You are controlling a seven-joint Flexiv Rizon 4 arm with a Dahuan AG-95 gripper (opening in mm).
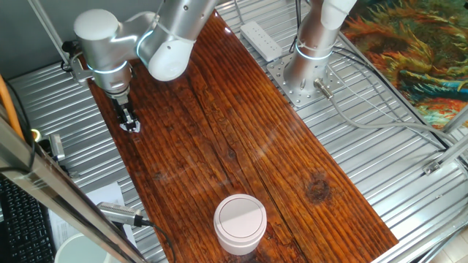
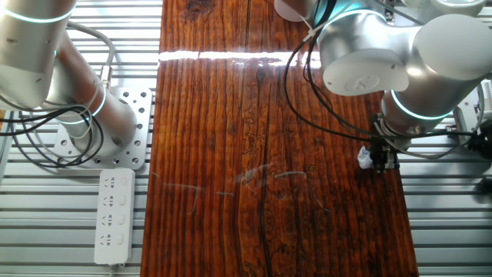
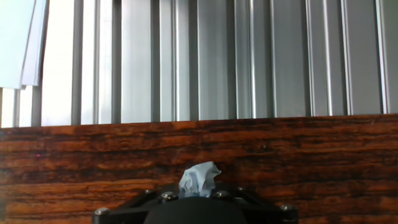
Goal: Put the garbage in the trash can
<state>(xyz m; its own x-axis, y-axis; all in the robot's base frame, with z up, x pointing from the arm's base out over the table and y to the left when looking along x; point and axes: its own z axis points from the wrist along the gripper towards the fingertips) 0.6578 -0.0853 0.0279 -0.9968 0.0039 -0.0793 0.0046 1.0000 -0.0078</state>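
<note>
The garbage [image 2: 364, 158] is a tiny crumpled white-grey paper wad at the gripper's tips, by the long edge of the wooden table [image 1: 219, 146]. In the hand view the garbage [image 3: 199, 177] pokes out just past the black gripper body. My gripper [image 1: 132, 126] points straight down at the table surface with its fingers close together on the wad; it also shows in the other fixed view [image 2: 380, 163]. The trash can [image 1: 240, 223], pale pinkish-white with a flat white swing lid, stands upright at the opposite end of the table, far from the gripper.
A second arm's base [image 1: 314, 58] is bolted to the ribbed metal bench beside the table. A white power strip [image 1: 261, 40] lies near it. A plain white bucket rim [image 1: 73, 248] and a silver metal connector with a black cable sit beyond the table's edge near the trash can.
</note>
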